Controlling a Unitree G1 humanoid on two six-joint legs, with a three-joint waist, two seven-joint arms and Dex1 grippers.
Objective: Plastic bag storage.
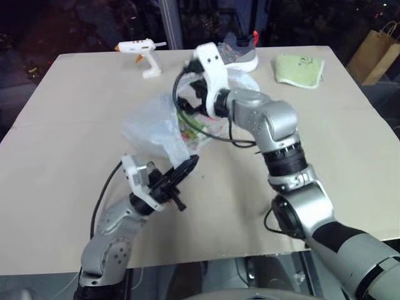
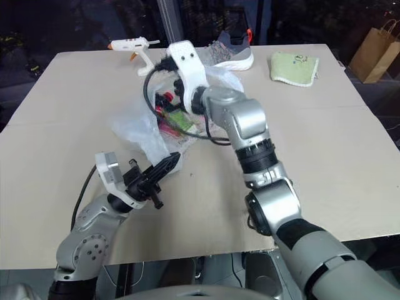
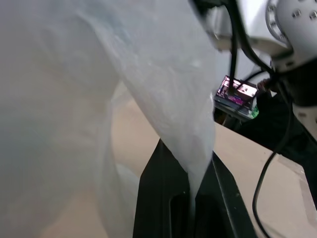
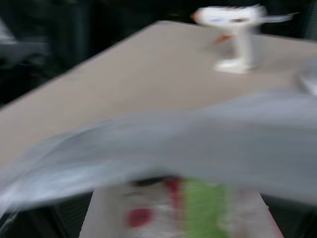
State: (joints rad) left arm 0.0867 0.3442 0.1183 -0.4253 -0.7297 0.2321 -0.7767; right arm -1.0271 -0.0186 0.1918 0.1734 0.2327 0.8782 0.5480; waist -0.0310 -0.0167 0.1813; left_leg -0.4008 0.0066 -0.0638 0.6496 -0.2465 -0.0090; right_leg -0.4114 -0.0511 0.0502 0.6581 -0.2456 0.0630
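Left hand [image 1: 185, 167] clenched on near corner of plastic bag [image 1: 153, 128]; bag stretches away toward right hand [image 1: 189, 94], spread wide, hovering at far end above tabletop [image 1: 75, 119].

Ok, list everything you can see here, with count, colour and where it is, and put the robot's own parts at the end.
table: one, tan, under everything.
plastic bag: one, see-through white with red and green print, middle of the table.
glue gun: one, white with orange tip, far left.
shoe: one, grey with white sole, far edge behind the bag.
cloth: one, pale green, far right.
paper bag: one, brown, off the table, far right.
left gripper: fingers shut on the plastic bag.
right gripper: at the bag's far side.
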